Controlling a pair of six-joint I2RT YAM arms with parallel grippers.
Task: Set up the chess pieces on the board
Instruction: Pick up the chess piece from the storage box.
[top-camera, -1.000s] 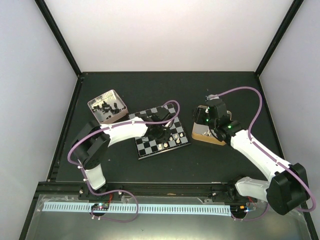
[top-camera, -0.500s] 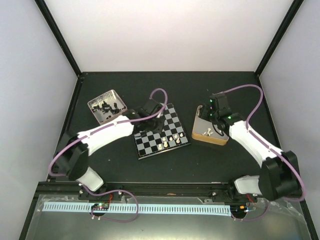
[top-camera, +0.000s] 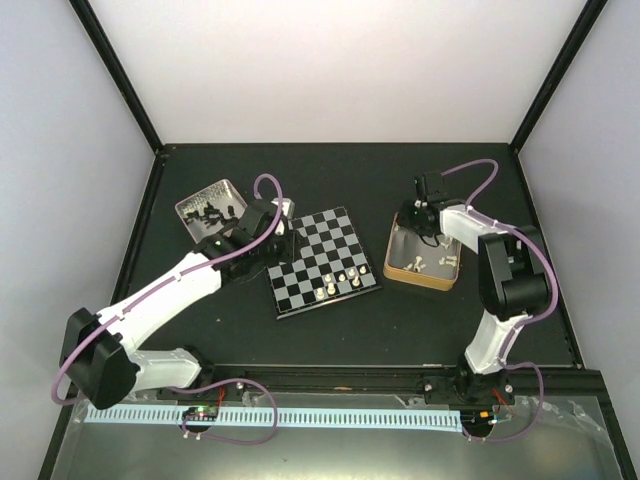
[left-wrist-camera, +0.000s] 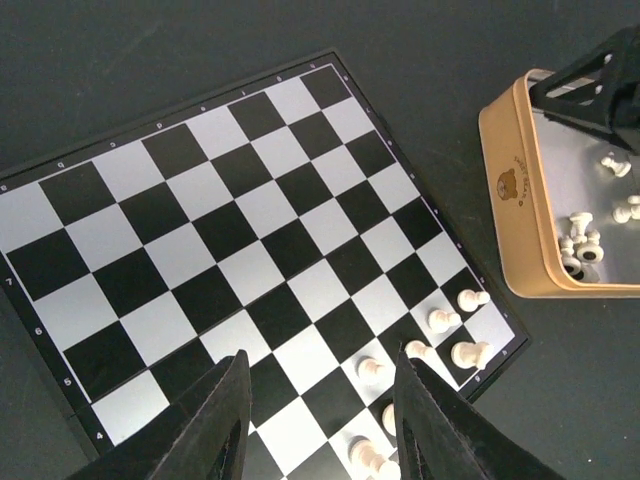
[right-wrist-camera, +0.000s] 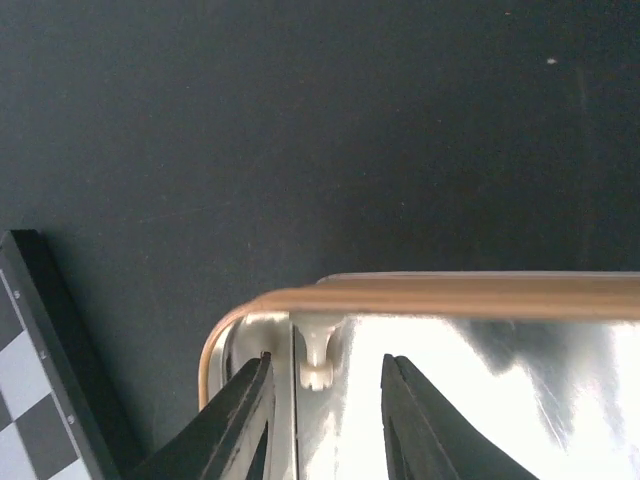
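**Early in the setup: a few white men placed, no black ones**

The board (top-camera: 310, 250) lies flat on the dark bench (top-camera: 330, 170) between the two containers, and most of its squares are bare. Only a handful of white pieces (left-wrist-camera: 440, 320) stand on it, clustered in the two rows at the corner nearest the tan box (top-camera: 415, 278). Some stand upright; whether each is centred on its square is hard to tell. I see no black piece on the board in any view. By my judgement the job is well under halfway: the rest of the white set and the whole black set have yet to be placed.

The tan box sits just right of the board, apart from it. Several loose white pieces (top-camera: 432, 263) lie on its shiny floor, most of them tipped over. The pale tray (top-camera: 203, 194), left of and behind the board, holds a heap of black pieces (top-camera: 215, 213), too jumbled to count.

The right tool (right-wrist-camera: 325, 400) reaches into the far corner of the tan box. Its fingers stand apart on either side of one small white piece (right-wrist-camera: 318, 362) that rests against the box wall, with a gap visible on each side, so nothing is pinched yet. The left tool (left-wrist-camera: 320, 430) hangs over the board's left edge, near the pale tray, spread and empty.
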